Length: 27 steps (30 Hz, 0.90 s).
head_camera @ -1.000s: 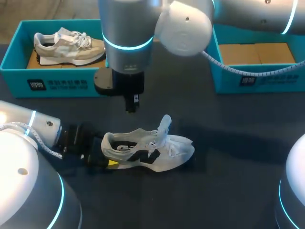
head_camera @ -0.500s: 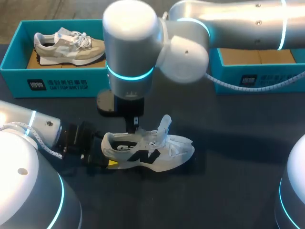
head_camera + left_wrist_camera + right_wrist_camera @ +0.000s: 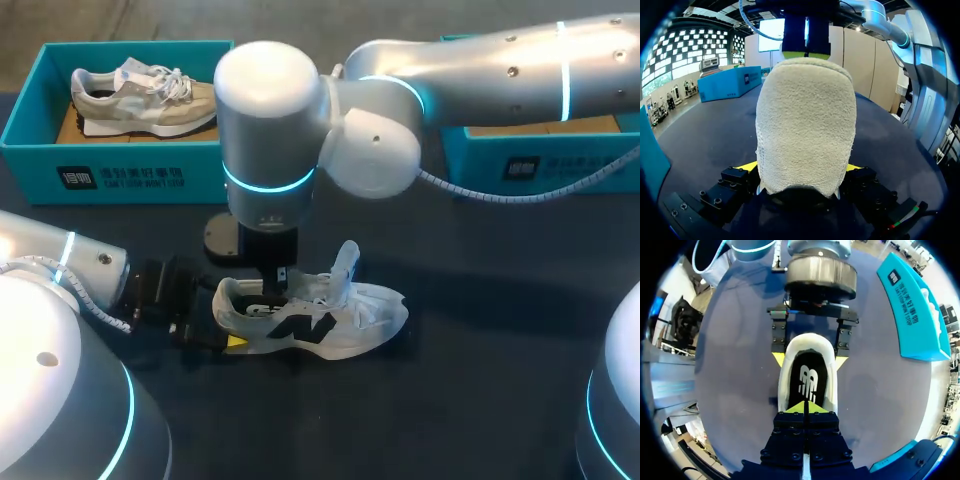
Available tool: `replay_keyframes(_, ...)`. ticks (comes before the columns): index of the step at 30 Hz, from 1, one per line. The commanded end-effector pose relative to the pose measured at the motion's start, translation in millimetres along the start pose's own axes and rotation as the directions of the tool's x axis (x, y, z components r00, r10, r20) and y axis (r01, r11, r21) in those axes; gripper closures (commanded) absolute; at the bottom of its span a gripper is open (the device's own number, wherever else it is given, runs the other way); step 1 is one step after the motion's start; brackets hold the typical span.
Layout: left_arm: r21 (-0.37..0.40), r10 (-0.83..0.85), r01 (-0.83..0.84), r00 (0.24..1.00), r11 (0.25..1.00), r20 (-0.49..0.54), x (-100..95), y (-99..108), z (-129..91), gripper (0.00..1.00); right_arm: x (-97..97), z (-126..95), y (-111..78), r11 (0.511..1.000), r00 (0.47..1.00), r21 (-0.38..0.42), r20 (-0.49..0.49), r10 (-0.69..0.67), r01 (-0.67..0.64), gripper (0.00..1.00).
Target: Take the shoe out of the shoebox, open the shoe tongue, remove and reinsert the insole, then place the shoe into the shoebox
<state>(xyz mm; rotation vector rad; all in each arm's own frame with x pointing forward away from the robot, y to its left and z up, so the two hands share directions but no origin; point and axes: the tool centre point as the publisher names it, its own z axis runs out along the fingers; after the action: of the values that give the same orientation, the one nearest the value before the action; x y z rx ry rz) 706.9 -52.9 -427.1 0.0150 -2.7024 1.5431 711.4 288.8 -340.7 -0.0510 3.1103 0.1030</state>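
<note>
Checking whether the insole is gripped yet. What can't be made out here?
Right wrist view: whether the right gripper touches the insole. The toe of the shoe is also hidden under the gripper body.
Head view: the gripper's tips, hidden by its own wrist and the shoe collar.
Left wrist view: the shoe's inside, blocked by its heel.

**Robotics laboratory bench.** Two grey jointed machine arms, the left arm (image 3: 50, 265) entering at the near left and the right arm (image 3: 480, 60) from the far right, each carry lit cyan rings and reach over a dark table (image 3: 500, 350). An open teal shoebox (image 3: 120, 175) at the far left holds a beige shoe (image 3: 140, 95). A second shoebox (image 3: 540, 170) stands at the far right, and a white shoe (image 3: 320, 310) lies near the middle.
</note>
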Motion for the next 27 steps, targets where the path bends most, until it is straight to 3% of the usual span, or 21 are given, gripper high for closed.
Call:
replay_keyframes(1, -0.005, 0.0, 0.0, 1.0, 1.0, -0.001, -3.5, 4.7, 1.2, 1.0, -5.6, 9.0, 1.2, 1.0, 1.0, 0.001, -0.015, -0.001, 0.001, 1.0)
replay_keyframes(9, -0.005, 0.0, 0.0, 1.0, 1.0, -0.001, -3.5, 4.7, 1.2, 1.0, -8.7, 17.4, -5.9, 1.0, 0.998, 0.026, -0.061, 0.002, 0.0, 1.0)
replay_keyframes(18, -0.005, 0.0, 0.0, 1.0, 1.0, -0.001, -3.5, 4.7, 1.2, 1.0, 5.2, 24.7, -15.4, 0.998, 0.994, 0.053, -0.101, 0.034, -0.029, 1.0)
replay_keyframes(27, -0.005, 0.0, 0.0, 1.0, 1.0, -0.001, -3.5, 4.7, 1.2, 1.0, 7.8, 29.1, -27.5, 0.992, 0.993, 0.057, -0.026, 0.111, -0.11, 1.0)
